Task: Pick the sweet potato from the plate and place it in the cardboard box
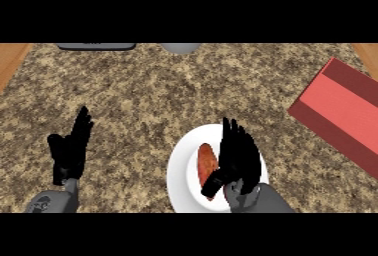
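Observation:
An orange-brown sweet potato (206,161) lies on a white plate (182,167) near the front of the granite counter. My right hand (238,159) hovers over the plate's right half, fingers straight and pointing away, thumb beside the potato's near end. It covers part of the potato but is not curled round it. A red box (341,116) stands at the right edge, set at an angle. My left hand (70,150) rests open at the lower left, fingers up.
A dark grey object (97,46) and a light grey round object (179,48) sit at the counter's far edge. Wooden strips (13,59) border the counter at both upper corners. Bare granite (170,90) lies between the plate and the far edge.

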